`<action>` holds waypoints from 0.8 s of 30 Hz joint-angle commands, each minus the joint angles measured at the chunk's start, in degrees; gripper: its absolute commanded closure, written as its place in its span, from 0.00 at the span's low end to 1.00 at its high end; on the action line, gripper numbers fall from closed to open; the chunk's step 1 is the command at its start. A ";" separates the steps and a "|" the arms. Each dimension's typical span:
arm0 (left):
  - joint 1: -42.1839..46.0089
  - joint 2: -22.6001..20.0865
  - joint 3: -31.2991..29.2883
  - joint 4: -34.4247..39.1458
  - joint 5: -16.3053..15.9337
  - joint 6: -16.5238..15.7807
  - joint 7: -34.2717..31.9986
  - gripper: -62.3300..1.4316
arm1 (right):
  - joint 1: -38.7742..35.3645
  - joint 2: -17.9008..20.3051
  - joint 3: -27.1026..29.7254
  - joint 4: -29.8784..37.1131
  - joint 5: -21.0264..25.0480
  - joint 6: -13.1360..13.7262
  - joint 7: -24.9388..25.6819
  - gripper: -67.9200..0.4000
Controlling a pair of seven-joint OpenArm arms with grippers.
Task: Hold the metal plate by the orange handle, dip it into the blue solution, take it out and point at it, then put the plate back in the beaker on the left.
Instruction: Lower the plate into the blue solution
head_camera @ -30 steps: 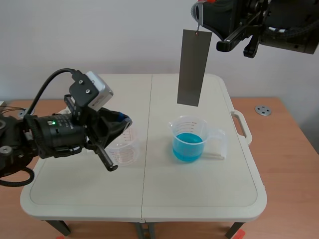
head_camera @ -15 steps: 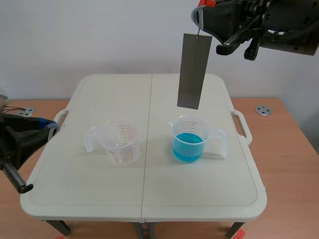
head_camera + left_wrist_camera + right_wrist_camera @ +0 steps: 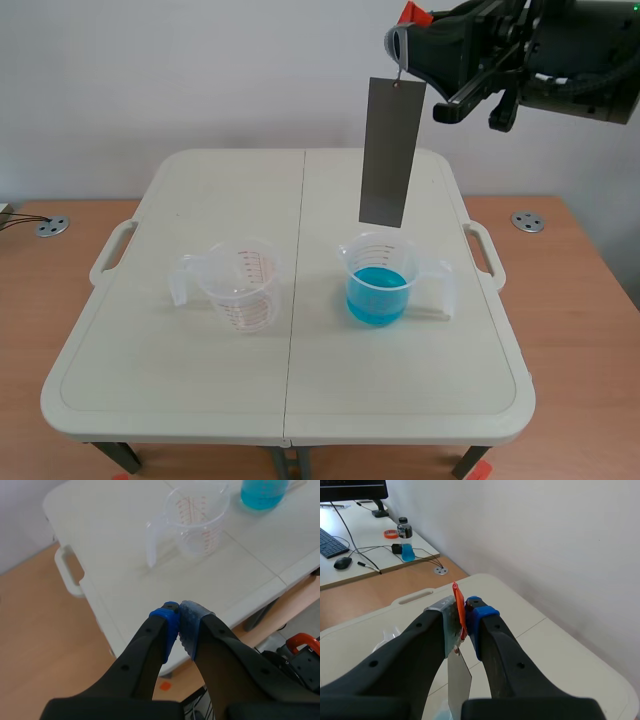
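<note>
Under the right gripper [image 3: 465, 614], clamped tight on the orange handle [image 3: 458, 602], the metal plate [image 3: 391, 150] dangles just above the blue solution [image 3: 377, 295]. And the left gripper [image 3: 179, 616] is pinched closed on nothing, empty beaker [image 3: 197, 522] ahead of it.

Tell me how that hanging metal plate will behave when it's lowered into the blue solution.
The metal plate hangs flat with straight edges, so it is probably stiff, not floppy. It dangles below the orange handle pinched in the right gripper, so it may swing if moved quickly. It looks thin, so likely light for its size.
</note>
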 commanded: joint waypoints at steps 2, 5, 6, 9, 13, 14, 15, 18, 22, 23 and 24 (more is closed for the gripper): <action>1.66 2.62 -1.97 0.72 -0.59 0.09 -0.90 0.95 | 0.72 0.13 0.83 -1.68 -0.59 0.42 2.25 0.98; 3.39 5.20 -3.52 0.70 -0.33 0.09 -0.76 0.95 | 0.74 0.13 0.83 -3.06 -0.66 0.42 2.73 0.98; 3.87 6.01 -3.80 0.70 -0.11 0.11 -0.76 0.95 | 0.74 0.04 0.81 -3.41 -0.68 0.42 2.73 0.98; 4.61 7.87 -3.87 0.70 -0.11 0.07 -0.02 0.95 | 0.83 -0.83 0.81 -4.92 -2.12 0.42 2.93 0.98; 4.72 8.98 -3.87 0.70 -0.13 -0.09 0.20 0.95 | 0.83 -2.01 0.81 -6.88 -3.91 0.42 4.11 0.98; 4.61 8.96 -3.87 0.70 -0.13 -0.09 0.20 0.95 | 0.83 -2.12 0.81 -7.23 -4.22 0.42 4.44 0.98; 4.52 8.96 -3.87 0.70 -0.15 -0.09 0.17 0.95 | 0.83 -2.25 0.81 -7.61 -4.52 0.42 4.76 0.98; 3.56 8.96 -3.87 0.70 -0.13 -0.11 0.31 0.95 | 0.83 -2.69 0.79 -8.44 -5.53 0.42 5.33 0.98; 2.14 8.96 -3.87 0.70 -0.13 -0.26 0.48 0.95 | 0.83 -2.73 0.79 -9.64 -6.12 0.42 6.38 0.98; 1.81 8.96 -3.87 0.70 -0.13 -0.33 0.72 0.95 | 0.83 -2.73 0.79 -9.97 -6.49 0.42 6.75 0.98; 1.68 8.96 -3.87 0.70 -0.13 -0.35 0.72 0.95 | 0.83 -2.75 0.72 -10.29 -6.71 0.42 7.15 0.98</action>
